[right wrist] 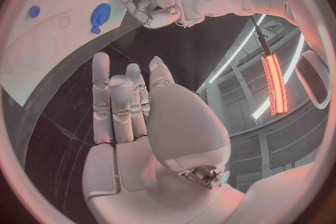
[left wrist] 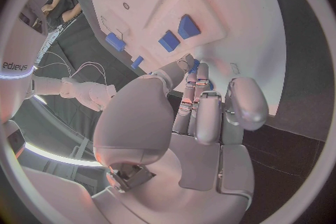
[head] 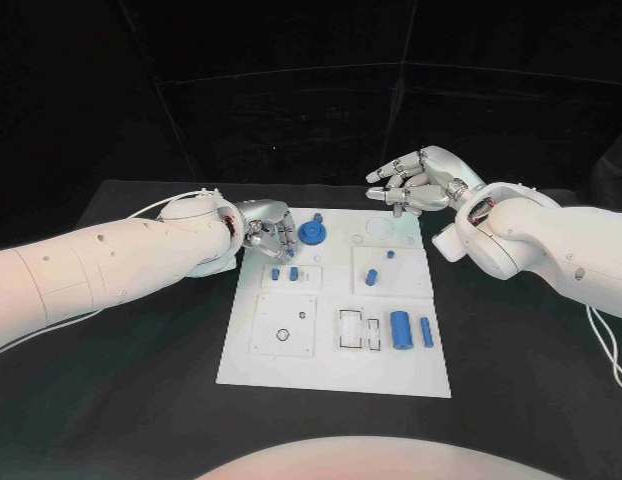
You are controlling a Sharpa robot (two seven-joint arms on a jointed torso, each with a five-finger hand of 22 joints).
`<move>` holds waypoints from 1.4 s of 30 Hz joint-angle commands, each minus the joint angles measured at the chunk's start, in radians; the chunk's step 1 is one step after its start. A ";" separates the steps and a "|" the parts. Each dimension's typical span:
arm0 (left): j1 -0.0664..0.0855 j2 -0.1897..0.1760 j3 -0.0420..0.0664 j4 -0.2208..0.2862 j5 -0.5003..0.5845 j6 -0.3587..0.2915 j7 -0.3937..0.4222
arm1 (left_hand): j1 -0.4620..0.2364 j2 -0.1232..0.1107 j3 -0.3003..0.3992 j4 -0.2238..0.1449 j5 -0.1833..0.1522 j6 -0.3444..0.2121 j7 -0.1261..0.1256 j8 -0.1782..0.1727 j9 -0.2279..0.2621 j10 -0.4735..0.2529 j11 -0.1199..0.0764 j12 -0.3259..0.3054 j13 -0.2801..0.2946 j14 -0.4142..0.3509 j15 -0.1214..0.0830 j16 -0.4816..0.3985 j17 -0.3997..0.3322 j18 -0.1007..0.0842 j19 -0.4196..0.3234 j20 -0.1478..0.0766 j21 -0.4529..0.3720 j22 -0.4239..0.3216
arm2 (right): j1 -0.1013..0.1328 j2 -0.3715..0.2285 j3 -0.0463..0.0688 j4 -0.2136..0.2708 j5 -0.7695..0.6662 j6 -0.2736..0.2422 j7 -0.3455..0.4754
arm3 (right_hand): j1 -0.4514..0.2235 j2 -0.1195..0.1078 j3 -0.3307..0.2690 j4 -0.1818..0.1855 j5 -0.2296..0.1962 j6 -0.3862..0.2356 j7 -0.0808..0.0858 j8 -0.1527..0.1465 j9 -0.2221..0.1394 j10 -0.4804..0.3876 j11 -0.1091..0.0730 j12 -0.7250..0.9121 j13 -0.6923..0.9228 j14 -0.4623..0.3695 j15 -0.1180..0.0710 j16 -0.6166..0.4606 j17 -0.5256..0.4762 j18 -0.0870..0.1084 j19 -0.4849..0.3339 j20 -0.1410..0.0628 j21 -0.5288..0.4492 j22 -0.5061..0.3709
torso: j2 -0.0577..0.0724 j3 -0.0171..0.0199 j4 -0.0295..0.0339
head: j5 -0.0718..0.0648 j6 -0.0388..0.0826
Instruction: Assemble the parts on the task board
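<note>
The left hand (head: 264, 228) sits left of centre in the head view, right at the upper left edge of the task board (head: 254, 365). Its fingers are curled down onto the board near the small blue parts (head: 284, 273); can't tell if it's actually pinching anything. The white board lies mid-frame on the black tabletop (head: 95, 410). There's a blue gear-shaped part (head: 311, 234) just right of that hand, a small blue peg (head: 372, 277) in the middle, and two blue cylinders (head: 411, 329) lower right on the board. The right hand (head: 416, 183) hovers at upper right, above the board's far edge, fingers apart and holding nothing.
</note>
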 commanded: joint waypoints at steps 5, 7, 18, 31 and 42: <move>0.000 0.005 0.000 -0.001 -0.015 0.029 -0.013 | -0.015 -0.013 -0.002 0.005 -0.002 -0.040 0.010 -0.042 -0.017 -0.011 0.011 -0.026 -0.009 0.033 0.004 -0.004 -0.006 -0.010 0.001 0.006 -0.003 -0.001 | 0.002 0.000 0.001 0.002 0.002 0.006 0.007 | 0.001 0.007 -0.004 0.000 0.007 -0.008 0.002 0.003 -0.001 -0.008 -0.001 0.003 -0.002 -0.005 0.003 -0.004 0.002 0.020 -0.004 0.005 -0.006 -0.001 | 0.001 0.0001 -0.0001 | -0.001 -0.001; 0.000 0.005 0.000 -0.001 -0.015 0.028 -0.014 | -0.020 -0.020 -0.004 0.006 -0.002 -0.051 0.014 -0.052 -0.021 -0.025 0.017 -0.036 -0.013 0.032 0.008 -0.006 -0.011 -0.010 -0.002 0.009 -0.006 -0.005 | 0.002 0.000 0.001 0.002 0.002 0.006 0.007 | 0.001 0.007 -0.004 0.000 0.007 -0.008 0.002 0.003 -0.001 -0.008 -0.001 0.003 -0.002 -0.005 0.003 -0.004 0.002 0.020 -0.004 0.005 -0.006 -0.001 | 0.000 -0.0002 0.0001 | -0.002 -0.001; 0.000 -0.003 0.000 -0.001 -0.015 0.004 -0.016 | -0.026 -0.041 -0.012 0.004 -0.002 -0.125 0.029 -0.112 -0.031 -0.104 0.037 -0.087 -0.024 0.026 0.025 -0.012 -0.030 0.000 -0.021 0.024 -0.052 -0.049 | 0.002 -0.003 0.001 -0.001 -0.001 0.006 -0.003 | 0.005 0.009 -0.006 0.000 0.008 -0.009 0.002 0.005 0.000 -0.009 -0.001 0.006 -0.004 -0.005 0.003 -0.009 0.000 0.021 -0.002 0.005 -0.007 -0.002 | -0.001 -0.0006 0.0006 | -0.002 0.000; 0.001 -0.063 0.002 0.031 0.059 -0.054 0.025 | -0.023 -0.046 -0.025 0.003 -0.002 -0.133 0.029 -0.124 -0.028 -0.135 0.043 -0.100 -0.023 0.024 0.029 -0.014 -0.039 0.006 -0.029 0.030 -0.077 -0.073 | 0.002 -0.019 0.001 -0.028 -0.205 0.091 -0.126 | 0.086 0.024 0.002 -0.020 -0.028 0.028 0.000 0.030 0.004 -0.068 0.000 -0.190 -0.185 0.003 0.001 -0.037 -0.007 0.022 0.015 0.002 -0.009 0.000 | -0.002 -0.0019 0.0014 | -0.008 0.008; 0.007 -0.145 0.003 0.077 0.979 -0.135 0.414 | -0.052 0.000 -0.051 0.050 0.000 -0.074 0.056 -0.101 -0.023 -0.121 0.059 -0.051 -0.009 -0.177 0.050 -0.275 -0.448 0.077 -0.234 0.055 -0.476 -0.442 | -0.009 -0.035 0.000 -0.019 -0.755 0.199 -0.274 | 0.146 0.009 0.017 -0.040 -0.054 0.101 -0.017 0.026 -0.002 -0.001 -0.001 -0.451 -0.421 0.059 -0.003 0.098 0.120 -0.005 0.110 -0.006 0.130 0.175 | 0.000 -0.0016 0.0001 | -0.040 0.025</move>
